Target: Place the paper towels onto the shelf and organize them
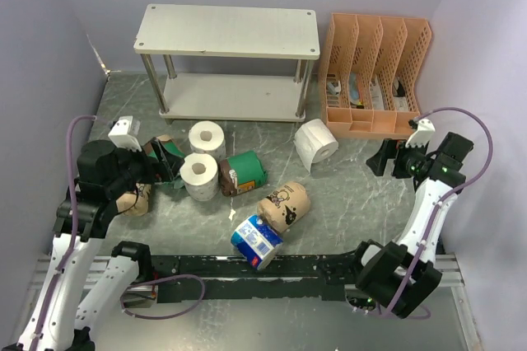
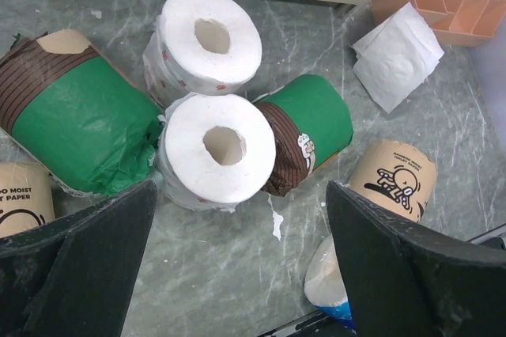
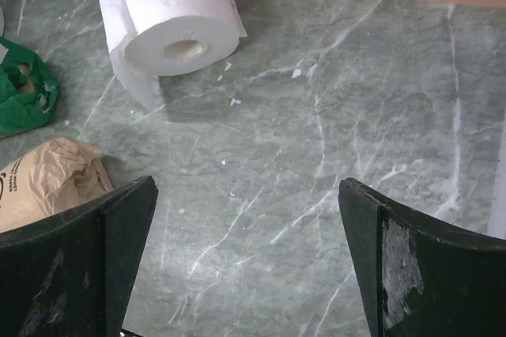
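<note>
Tabletop [image 2: 225, 274]: white roll [image 2: 186, 155] before left gripper [image 2: 241, 191].

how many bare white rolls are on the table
3. Two stand on end side by side before the shelf: the rear roll and the front roll. The third roll lies on its side beside the orange organizer. None seems hidden.

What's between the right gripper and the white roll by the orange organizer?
Only bare tabletop with a few paper crumbs lies between the right gripper and the white roll; clearest in the right wrist view.
</note>
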Robot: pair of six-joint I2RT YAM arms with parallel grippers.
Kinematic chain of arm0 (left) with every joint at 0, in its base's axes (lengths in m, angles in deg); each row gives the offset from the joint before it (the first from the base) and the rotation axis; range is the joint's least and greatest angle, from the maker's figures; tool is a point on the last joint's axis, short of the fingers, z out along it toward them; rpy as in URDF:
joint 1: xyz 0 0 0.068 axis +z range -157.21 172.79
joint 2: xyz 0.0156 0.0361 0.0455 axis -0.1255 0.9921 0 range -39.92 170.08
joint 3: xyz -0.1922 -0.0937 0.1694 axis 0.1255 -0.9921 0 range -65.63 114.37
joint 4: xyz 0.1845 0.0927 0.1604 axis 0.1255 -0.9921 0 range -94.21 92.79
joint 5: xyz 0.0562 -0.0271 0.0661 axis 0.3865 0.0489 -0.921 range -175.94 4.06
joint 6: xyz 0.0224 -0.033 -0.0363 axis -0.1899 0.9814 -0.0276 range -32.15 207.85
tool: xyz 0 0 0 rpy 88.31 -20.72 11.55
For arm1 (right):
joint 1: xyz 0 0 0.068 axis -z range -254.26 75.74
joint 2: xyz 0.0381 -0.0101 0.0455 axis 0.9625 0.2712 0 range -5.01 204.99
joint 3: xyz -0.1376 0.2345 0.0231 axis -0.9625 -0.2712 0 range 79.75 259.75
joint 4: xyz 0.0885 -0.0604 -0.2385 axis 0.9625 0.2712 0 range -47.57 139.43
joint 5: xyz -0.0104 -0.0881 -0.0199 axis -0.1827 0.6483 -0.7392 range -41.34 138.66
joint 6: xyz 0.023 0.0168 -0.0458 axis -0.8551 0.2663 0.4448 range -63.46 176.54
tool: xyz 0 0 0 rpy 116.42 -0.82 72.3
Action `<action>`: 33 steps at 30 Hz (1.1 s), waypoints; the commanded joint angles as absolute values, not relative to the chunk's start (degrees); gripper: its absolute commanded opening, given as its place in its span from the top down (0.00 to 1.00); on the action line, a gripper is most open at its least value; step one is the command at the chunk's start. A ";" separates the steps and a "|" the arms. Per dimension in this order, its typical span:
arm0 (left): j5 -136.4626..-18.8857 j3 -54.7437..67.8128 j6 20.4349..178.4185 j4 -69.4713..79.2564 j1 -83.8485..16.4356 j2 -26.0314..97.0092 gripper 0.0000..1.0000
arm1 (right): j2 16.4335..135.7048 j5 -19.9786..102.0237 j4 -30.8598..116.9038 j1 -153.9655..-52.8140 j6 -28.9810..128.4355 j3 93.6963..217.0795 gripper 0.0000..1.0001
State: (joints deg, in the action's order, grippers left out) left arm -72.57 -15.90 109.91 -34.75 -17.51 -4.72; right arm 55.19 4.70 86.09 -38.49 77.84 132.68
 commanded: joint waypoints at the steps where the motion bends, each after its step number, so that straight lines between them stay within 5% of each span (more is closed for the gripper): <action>1: -71.96 -15.84 109.37 -33.46 -17.94 -3.78 0.01 | 50.95 7.60 83.80 -37.38 74.40 132.36 0.00; 9: -73.22 -15.91 109.59 -33.40 -17.41 -3.31 0.00 | 53.92 11.97 80.16 -29.22 69.64 130.34 0.00; 22: -74.84 -15.71 110.16 -34.12 -16.90 -2.96 0.01 | 52.39 -0.32 86.32 -33.25 77.09 133.95 0.00; 26: -74.87 -15.76 110.17 -34.03 -16.36 -3.65 0.00 | 58.00 -12.97 107.30 -33.60 96.44 143.97 0.06; 29: -74.84 -15.74 110.13 -33.97 -15.93 -3.72 0.00 | 60.47 -9.48 101.81 -40.92 86.25 145.95 0.19; 33: -73.41 -15.75 109.82 -33.78 -14.31 -3.00 0.01 | 60.78 10.93 87.41 -67.66 71.13 143.34 0.18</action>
State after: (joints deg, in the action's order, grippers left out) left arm -73.92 -15.90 109.96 -34.75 -15.96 -3.32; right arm 60.31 -3.37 95.62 -46.87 82.52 145.23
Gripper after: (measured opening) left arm 0.994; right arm 0.808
